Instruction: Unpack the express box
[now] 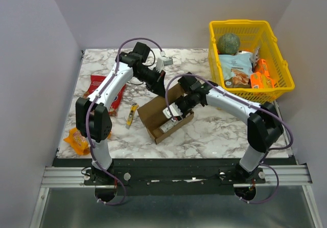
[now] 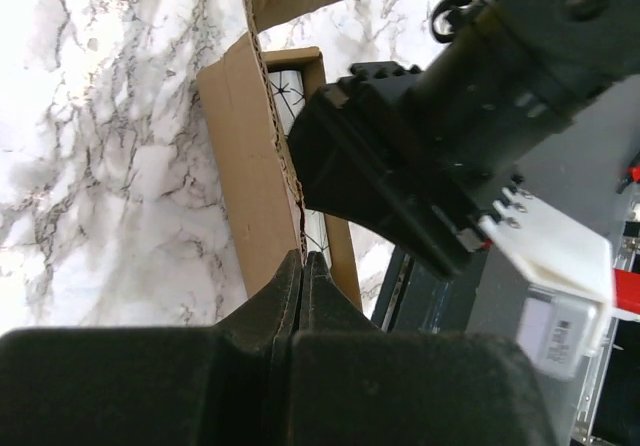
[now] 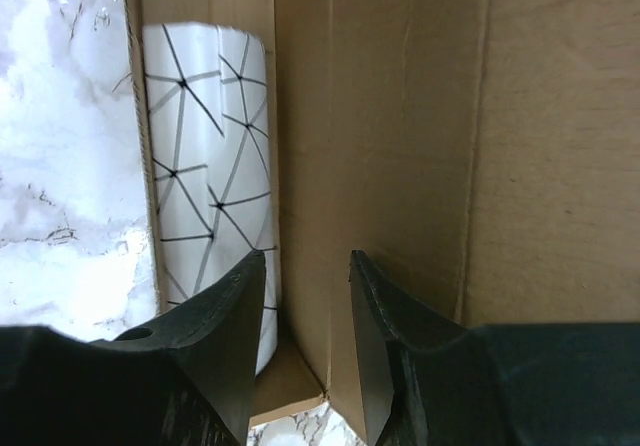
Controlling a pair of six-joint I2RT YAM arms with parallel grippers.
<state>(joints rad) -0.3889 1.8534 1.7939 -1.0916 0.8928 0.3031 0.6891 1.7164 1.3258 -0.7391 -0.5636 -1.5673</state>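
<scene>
Express box [image 1: 149, 114]: brown cardboard carton, flaps open, at the centre of the marble table [image 1: 219, 131]. In the top view its long axis runs from 2 to 8 o'clock.

Left gripper [image 2: 303, 262]: fingers pressed together, pinching the edge of a raised flap on the carton's 12 o'clock side. Its arm arches in from 10 o'clock.

Right gripper [image 3: 305, 261]: jaws apart, tips set over the carton's opening with an inner cardboard wall showing between them. The wrist view does not show whether either pad touches the cardboard. Its arm reaches in from 4 o'clock.

Contents: white roll with black line pattern [image 3: 205, 166], lying lengthwise inside the carton, just beside the right gripper's left finger.

Nearby items:
- Yellow utility knife [image 1: 132, 114], possibly a cutter, just beside the carton at 9 o'clock.
- Red snack bag [image 1: 96, 85], at 10 o'clock, partly under the left arm.
- Orange snack bag [image 1: 77, 140], at 8 o'clock, at the table's left edge.
- Yellow basket [image 1: 265, 94], at 2 o'clock, well apart from the carton. It holds a green ball [image 1: 228, 43], a pale blue bag [image 1: 236, 67] and orange packs [image 1: 261, 74].
</scene>
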